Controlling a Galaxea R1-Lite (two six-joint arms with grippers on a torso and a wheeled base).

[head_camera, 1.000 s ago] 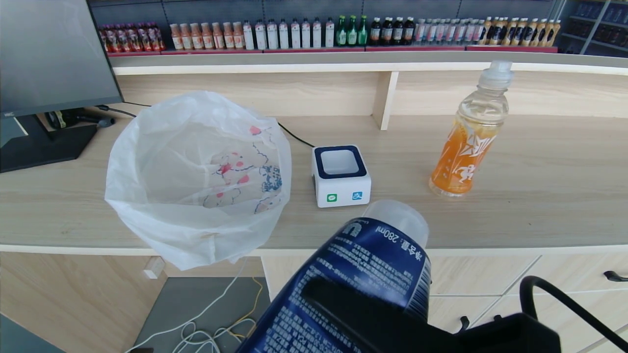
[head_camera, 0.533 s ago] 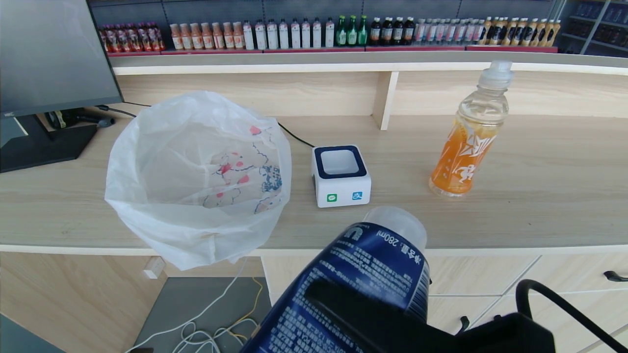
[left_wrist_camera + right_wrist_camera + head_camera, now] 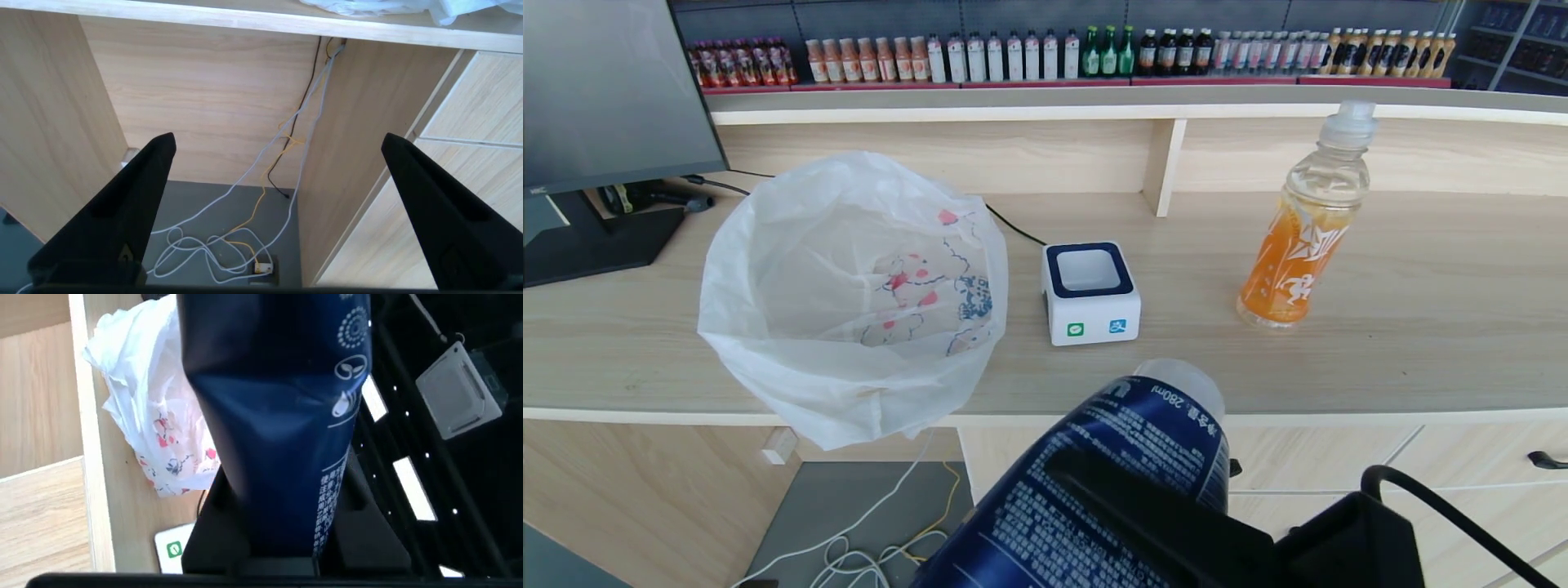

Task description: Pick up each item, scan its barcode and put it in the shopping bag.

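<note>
My right gripper (image 3: 1131, 514) is shut on a dark blue bottle (image 3: 1119, 457) with a clear cap. It holds the bottle tilted in front of the counter edge, cap end toward the white scanner (image 3: 1090, 292). In the right wrist view the blue bottle (image 3: 278, 408) sits between the right gripper (image 3: 294, 539) pads. The white shopping bag (image 3: 849, 294) stands open on the counter left of the scanner. An orange drink bottle (image 3: 1303, 220) stands upright to the scanner's right. My left gripper (image 3: 278, 155) hangs open below the counter, holding nothing.
A monitor (image 3: 605, 98) on a black stand fills the counter's far left. A wooden divider (image 3: 1164, 163) rises behind the scanner. Cables (image 3: 237, 237) lie on the floor under the counter. Cabinet handles (image 3: 1547, 461) show low on the right.
The blue bottle and my right gripper have drawn back a little from the scanner, lower in the head view. Bag, scanner and orange bottle have not moved.
</note>
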